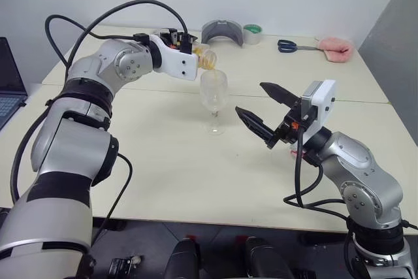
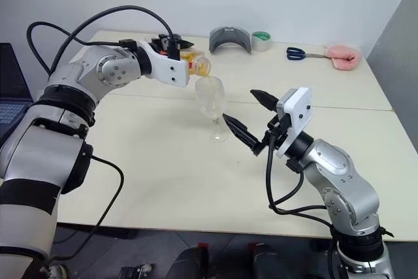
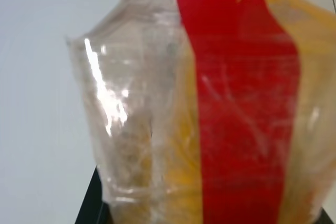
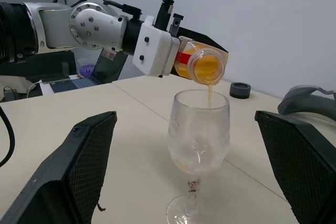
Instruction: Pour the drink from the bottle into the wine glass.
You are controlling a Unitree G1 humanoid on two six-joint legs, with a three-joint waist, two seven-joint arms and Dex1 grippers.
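Here the left tool (image 1: 177, 42) is clamped on the bottle (image 4: 193, 62) — long axis near level, mouth directly over the wine glass (image 4: 198, 132) on the counter (image 1: 163, 161), drink (image 4: 209, 96) falling in; right tool (image 1: 262, 110) — spread, empty, just beside.

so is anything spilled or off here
Nothing stands out. The bottle, held tipped in the left gripper, sends a thin stream of drink inside the rim of the upright wine glass; no puddle shows on the table.
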